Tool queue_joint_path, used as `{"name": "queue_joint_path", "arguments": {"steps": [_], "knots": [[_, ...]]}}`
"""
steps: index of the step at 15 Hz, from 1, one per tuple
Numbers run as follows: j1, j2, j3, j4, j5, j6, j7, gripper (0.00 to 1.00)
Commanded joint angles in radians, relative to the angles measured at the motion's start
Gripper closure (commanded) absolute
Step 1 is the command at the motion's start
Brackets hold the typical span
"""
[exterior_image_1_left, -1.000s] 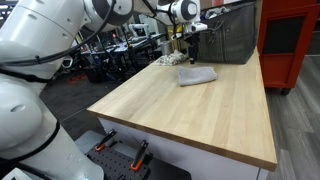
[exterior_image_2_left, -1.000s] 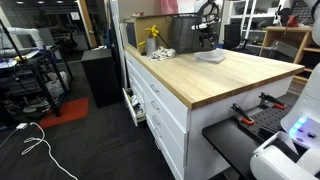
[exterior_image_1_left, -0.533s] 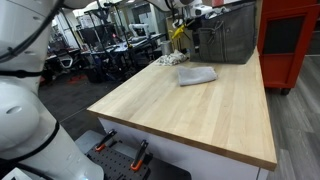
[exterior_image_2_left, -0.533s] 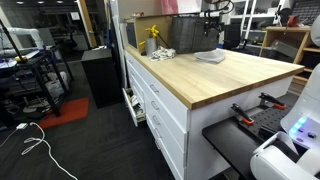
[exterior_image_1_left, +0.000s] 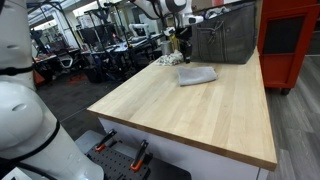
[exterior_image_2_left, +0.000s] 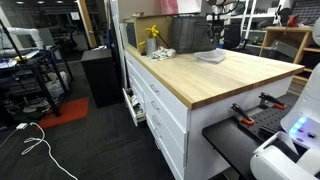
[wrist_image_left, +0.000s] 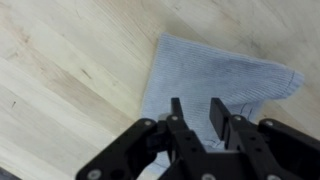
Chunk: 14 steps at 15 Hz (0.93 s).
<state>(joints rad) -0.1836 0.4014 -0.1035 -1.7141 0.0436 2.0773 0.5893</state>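
Observation:
A grey-blue folded cloth (exterior_image_1_left: 197, 75) (exterior_image_2_left: 210, 56) lies flat on the far part of the wooden table top (exterior_image_1_left: 190, 115). My gripper (exterior_image_1_left: 184, 46) (exterior_image_2_left: 214, 40) hangs above the cloth's far side, clear of it. In the wrist view the cloth (wrist_image_left: 215, 68) fills the middle, directly under my gripper (wrist_image_left: 197, 108). The two black fingers (wrist_image_left: 176, 112) stand upright with a narrow gap between them. Nothing is between them, and only the cloth far below shows through the gap.
A grey fabric bag (exterior_image_1_left: 226, 35) stands behind the cloth, with a red cabinet (exterior_image_1_left: 290, 40) beside the table. Small crumpled items (exterior_image_1_left: 168, 61) and a yellow object (exterior_image_2_left: 152, 36) sit at the table's far corner. White drawers (exterior_image_2_left: 150, 100) run under the table top (exterior_image_2_left: 200, 80).
The arm has shifted above the cloth and the jaws have drawn much closer together. The cloth has not moved.

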Motion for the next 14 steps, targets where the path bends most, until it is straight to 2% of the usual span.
{"name": "queue_joint_path", "arguments": {"steps": [1,3,8,14], "knots": [[0.068,-0.011,-0.050,-0.116,-0.061,0.145,0.005,0.95],[0.097,0.011,-0.072,-0.139,-0.104,0.217,0.022,1.00],[0.130,0.038,-0.110,-0.181,-0.135,0.300,0.024,1.00],[0.146,0.096,-0.123,-0.168,-0.124,0.378,0.018,1.00]]}}
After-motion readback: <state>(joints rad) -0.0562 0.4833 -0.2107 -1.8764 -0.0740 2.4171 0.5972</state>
